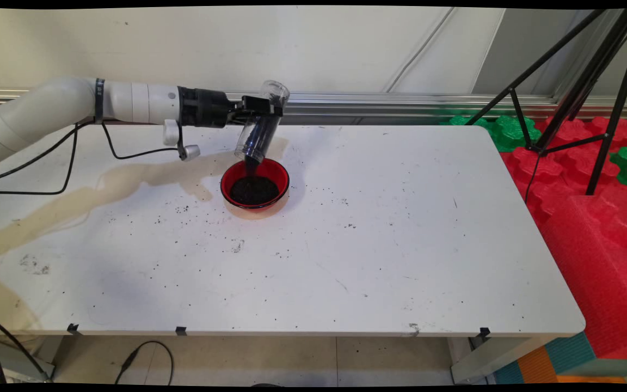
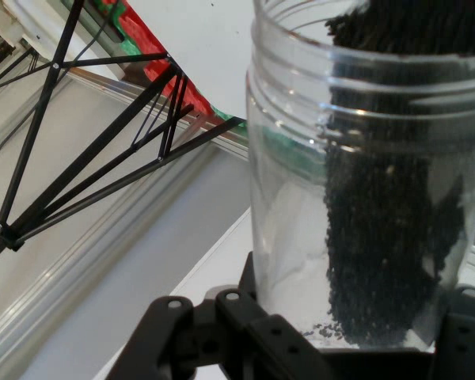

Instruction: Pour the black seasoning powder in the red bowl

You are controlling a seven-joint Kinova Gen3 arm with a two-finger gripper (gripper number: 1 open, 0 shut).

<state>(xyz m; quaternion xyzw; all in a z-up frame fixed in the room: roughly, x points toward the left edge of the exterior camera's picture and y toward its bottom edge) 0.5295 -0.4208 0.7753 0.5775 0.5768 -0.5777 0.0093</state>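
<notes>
- I find no lettering, label, brand, number or sign that I can read anywhere around me, in either view.

Jar [image 1: 262,128] tilted above bowl [image 1: 255,184]

Bright, even light (soft shadows), curved edges

Clear jar [image 2: 364,198]: top and right side cut off by hand view edges, mouth only partly visible there. Gripper [image 1: 262,111]: fingertip visible at jar's right side in main view; in hand view only linkage at bottom edge, fingers cut off. Black tripod [image 1: 580,81]: top cut off by frame. Specks on table [image 1: 346,261]: too small to identify. Red bowl [image 1: 255,184]: bottom hidden under dark grains.
</notes>
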